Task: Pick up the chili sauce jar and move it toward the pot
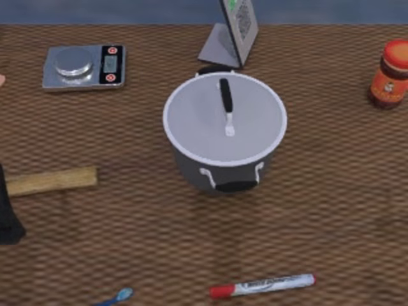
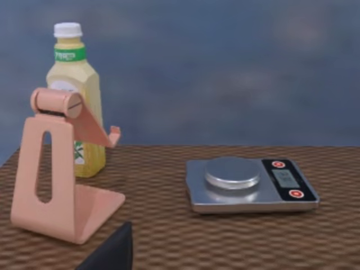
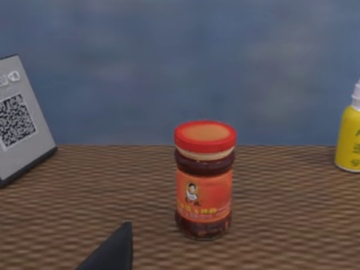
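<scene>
— At the tabletop's right edge near the far corner, your chili sauce jar stands untouched, well apart from the pot.
— Pincers?
— Cannot tell either's state. Next, reach with the right arm.

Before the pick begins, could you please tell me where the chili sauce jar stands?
The chili sauce jar stands upright at the top view's far right edge, well to the right of the pot, untouched by either hand.
</scene>
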`<state>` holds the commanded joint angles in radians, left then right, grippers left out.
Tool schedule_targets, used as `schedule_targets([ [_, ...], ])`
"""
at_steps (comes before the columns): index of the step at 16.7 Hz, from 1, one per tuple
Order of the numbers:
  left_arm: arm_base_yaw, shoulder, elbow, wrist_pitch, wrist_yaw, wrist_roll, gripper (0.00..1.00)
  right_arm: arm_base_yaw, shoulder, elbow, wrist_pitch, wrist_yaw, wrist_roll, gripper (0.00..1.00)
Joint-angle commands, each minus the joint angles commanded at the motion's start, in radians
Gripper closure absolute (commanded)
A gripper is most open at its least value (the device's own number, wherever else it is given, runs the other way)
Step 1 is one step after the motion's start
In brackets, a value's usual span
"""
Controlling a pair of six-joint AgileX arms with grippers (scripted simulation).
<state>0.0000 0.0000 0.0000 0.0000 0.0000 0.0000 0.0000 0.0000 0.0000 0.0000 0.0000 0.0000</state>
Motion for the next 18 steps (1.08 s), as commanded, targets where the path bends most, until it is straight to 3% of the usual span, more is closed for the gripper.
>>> schedule_targets([
  [4,0.0,0.0,0.0,0.0,0.0,0.0,0.0,-0.004,0.018,0.027,-0.011,0.003,-0.001,0.0],
  [8,0.0,0.0,0.0,0.0,0.0,0.0,0.0,-0.021,0.15,0.196,-0.093,0.015,-0.008,0.0],
  [18,0.0,0.0,0.0,0.0,0.0,0.0,0.0,-0.051,0.967,1.049,-0.62,0.02,-0.078,0.0],
])
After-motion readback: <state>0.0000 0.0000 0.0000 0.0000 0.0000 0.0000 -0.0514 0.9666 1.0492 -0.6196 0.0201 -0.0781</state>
